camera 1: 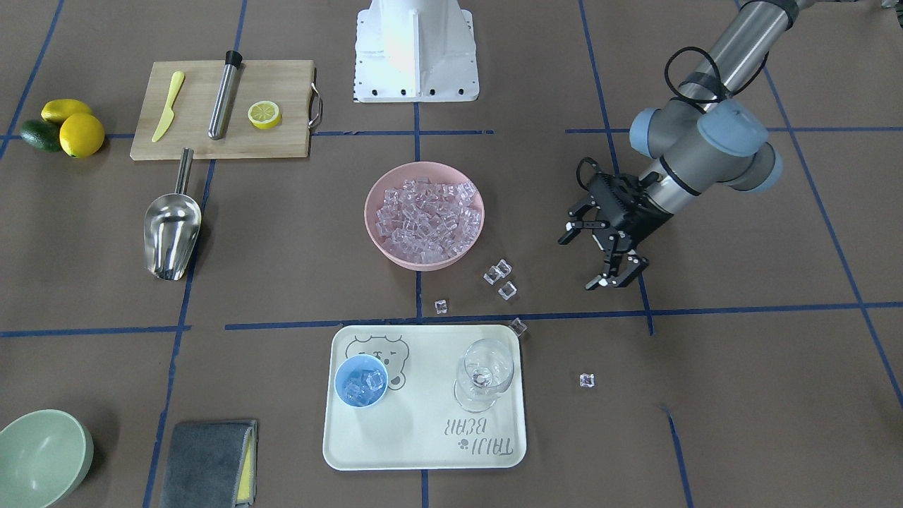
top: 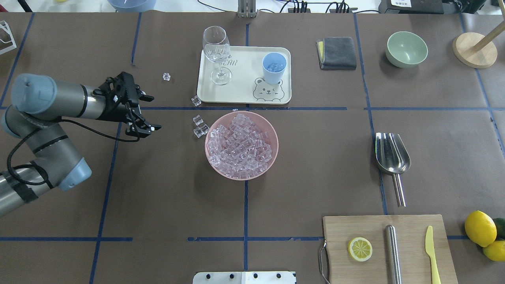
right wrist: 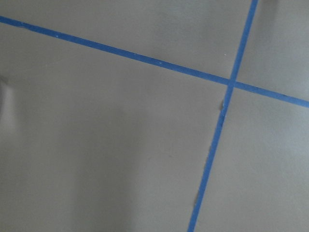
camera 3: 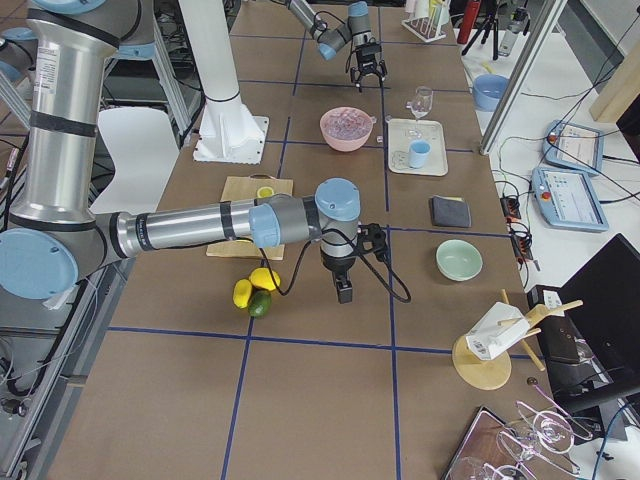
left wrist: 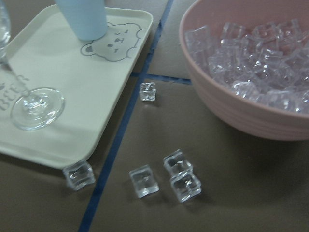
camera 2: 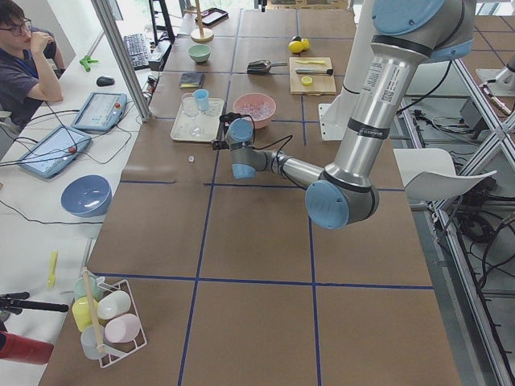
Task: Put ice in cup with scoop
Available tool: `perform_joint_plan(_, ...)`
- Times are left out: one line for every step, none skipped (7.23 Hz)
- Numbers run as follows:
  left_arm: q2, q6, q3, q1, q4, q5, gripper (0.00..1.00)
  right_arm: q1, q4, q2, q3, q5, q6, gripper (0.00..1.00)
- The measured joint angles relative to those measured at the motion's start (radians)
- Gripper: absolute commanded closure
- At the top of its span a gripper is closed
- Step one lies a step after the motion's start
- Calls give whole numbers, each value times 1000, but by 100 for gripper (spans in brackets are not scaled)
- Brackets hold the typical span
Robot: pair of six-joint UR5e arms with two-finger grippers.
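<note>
The steel scoop (camera 1: 171, 229) lies empty on the table beside the cutting board, with no gripper near it; it also shows in the overhead view (top: 390, 152). The ice (camera 1: 425, 212) fills a pink bowl (top: 272, 157). The light-blue cup (camera 1: 360, 381) stands on the cream tray (camera 1: 423, 437) with a few cubes in it. Several loose cubes (left wrist: 178, 176) lie between bowl and tray. My left gripper (camera 1: 577, 262) is open and empty, to the side of the bowl and pointing at it. My right gripper (camera 3: 343, 290) hangs over bare table near the lemons; it is open.
A clear stemmed glass (camera 1: 483, 374) stands on the tray next to the cup. A cutting board (camera 1: 222, 109) carries a lemon half, a yellow knife and a steel cylinder. A green bowl (camera 1: 42, 455), a grey cloth (camera 1: 208, 462) and lemons (camera 1: 70, 127) lie at the table's edges.
</note>
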Motion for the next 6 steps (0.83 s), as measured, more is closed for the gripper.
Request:
perform_joint_plan(14, 86, -1, -79, 69, -46, 0, 46, -57, -4, 2, 10, -22, 0)
perform_joint_plan(21, 204, -3, -176, 182, -98, 0, 73, -105, -6, 2, 16, -30, 0)
perform_joint_plan(29, 284, -3, -275, 309, -142, 0, 83, -124, -10, -6, 15, -31, 0)
perform_joint_plan(42, 320, -2, -390, 464, -188, 0, 86, -131, -14, -20, 13, -26, 0)
perform_joint_plan(50, 333, 2, -504, 622, -220, 0, 87, -133, -16, -29, 12, -22, 0)
perform_joint_plan(55, 336, 4, -602, 770, -246, 0, 88, -133, -17, -34, 12, -19, 0)
